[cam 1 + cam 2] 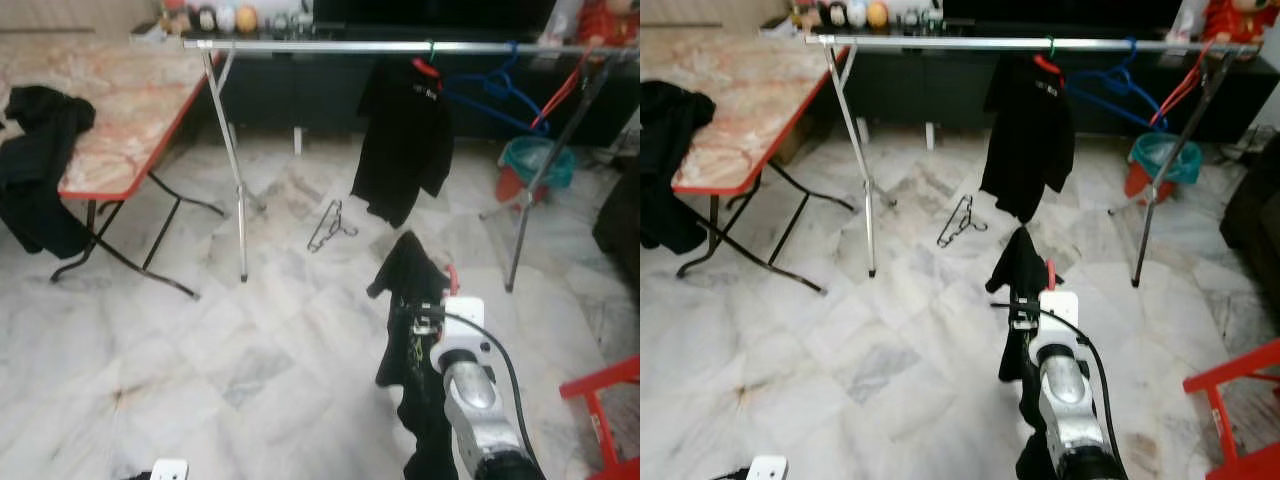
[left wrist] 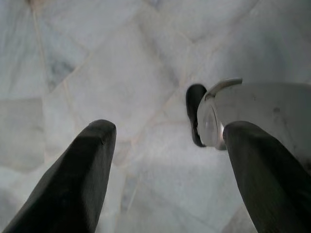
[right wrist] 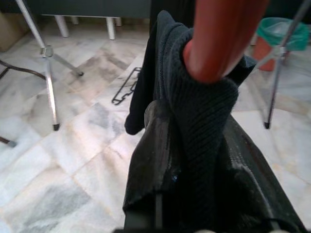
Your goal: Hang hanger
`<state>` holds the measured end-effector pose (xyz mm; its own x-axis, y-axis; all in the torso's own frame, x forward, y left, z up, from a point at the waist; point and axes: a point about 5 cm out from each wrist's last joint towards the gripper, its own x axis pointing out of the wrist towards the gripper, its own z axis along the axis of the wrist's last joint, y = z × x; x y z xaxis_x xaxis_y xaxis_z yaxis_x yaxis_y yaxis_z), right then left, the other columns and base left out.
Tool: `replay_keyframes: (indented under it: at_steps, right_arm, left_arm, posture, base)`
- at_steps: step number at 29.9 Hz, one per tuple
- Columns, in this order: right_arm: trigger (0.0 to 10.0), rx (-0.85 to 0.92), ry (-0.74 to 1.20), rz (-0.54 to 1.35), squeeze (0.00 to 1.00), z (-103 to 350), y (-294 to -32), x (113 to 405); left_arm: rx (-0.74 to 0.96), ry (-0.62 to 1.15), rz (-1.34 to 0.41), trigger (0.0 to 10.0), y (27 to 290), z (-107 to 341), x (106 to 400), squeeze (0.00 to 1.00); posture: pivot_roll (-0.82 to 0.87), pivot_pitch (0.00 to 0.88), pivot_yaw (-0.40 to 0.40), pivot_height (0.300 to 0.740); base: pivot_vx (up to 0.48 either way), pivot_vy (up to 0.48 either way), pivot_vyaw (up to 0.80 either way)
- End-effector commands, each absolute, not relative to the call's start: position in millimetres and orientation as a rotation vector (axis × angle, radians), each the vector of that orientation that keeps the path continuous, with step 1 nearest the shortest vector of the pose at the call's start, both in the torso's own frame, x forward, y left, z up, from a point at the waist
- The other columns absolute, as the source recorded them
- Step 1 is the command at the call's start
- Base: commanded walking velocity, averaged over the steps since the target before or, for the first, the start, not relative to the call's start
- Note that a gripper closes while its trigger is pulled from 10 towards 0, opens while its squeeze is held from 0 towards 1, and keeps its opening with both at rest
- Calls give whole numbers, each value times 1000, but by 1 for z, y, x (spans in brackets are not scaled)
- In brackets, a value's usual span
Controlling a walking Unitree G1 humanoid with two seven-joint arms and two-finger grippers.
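A red plastic hanger (image 3: 221, 39) draped with a dark knitted garment (image 1: 415, 330) is held raised by the right tool (image 1: 425, 318), clamped shut on it, in front of the silver metal clothes rail (image 1: 400, 46). A black shirt (image 1: 400, 140) is hung from that rail. The left tool (image 2: 165, 179) is held spread open above the marble floor (image 1: 250, 380).

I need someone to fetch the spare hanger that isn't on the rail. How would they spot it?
Find the long silver clothes rail that spans the room, with a black shirt hanging from it. On the marble floor just beneath, between the rail's left leg and that shirt, lies a thin dark wire hanger. It is the one lying flat; the blue hanger and red hanger hang from the rail.
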<state>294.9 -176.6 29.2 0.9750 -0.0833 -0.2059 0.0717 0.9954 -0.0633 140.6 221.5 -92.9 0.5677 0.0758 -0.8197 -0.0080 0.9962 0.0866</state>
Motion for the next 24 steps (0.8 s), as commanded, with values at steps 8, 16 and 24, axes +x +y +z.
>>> replay_keyframes:
  at_steps: [8, 16, 24]
  right_arm:
    - [10000, -51, 165, -69, 0, 37, -173, 300]
    - [10000, -51, 164, -63, 0, 37, -172, 300]
    - [10000, -50, 162, -61, 0, 37, -171, 301]
  left_arm:
    - [76, 998, 61, 10000, 225, -95, 133, 0]
    - [83, 993, 58, 10000, 225, -95, 134, 0]
    - [86, 990, 55, 10000, 225, -95, 134, 0]
  posture:
    - [-7, 54, -9, 740]
    - [-6, 57, -9, 740]
    - [-4, 59, -7, 740]
  base:
    - [0, 338, 0]
    - [0, 270, 0]
    - [0, 0, 0]
